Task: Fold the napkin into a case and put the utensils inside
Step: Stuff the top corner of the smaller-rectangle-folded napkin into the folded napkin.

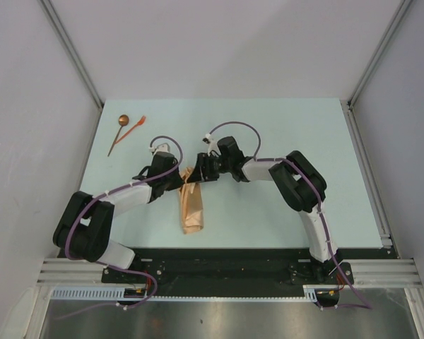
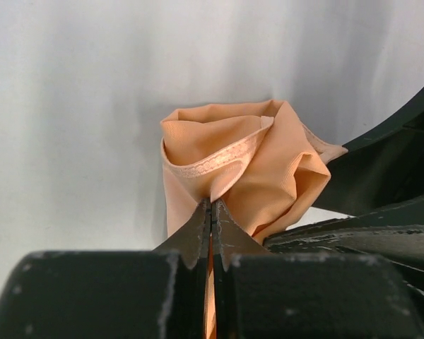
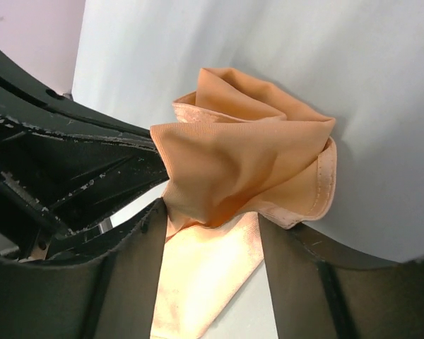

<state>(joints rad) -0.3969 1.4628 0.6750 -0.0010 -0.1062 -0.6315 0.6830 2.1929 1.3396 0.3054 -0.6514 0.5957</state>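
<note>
The soft tan-orange cloth napkin [image 1: 191,205] lies as a narrow folded strip mid-way on the pale worktop [image 1: 283,134], its bunched 12 o'clock end pinched in the closed left gripper [image 2: 210,206]. The right gripper [image 3: 212,233], jaws parted, straddles that bunch from 3 o'clock. The dark-handled coppery spoon [image 1: 118,134] and orange-red plastic fork [image 1: 135,128] lie well apart at 10 o'clock

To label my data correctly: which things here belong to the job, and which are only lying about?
Job: napkin, spoon, orange fork, left gripper, right gripper.
Not the job: table, purple cables.
</note>
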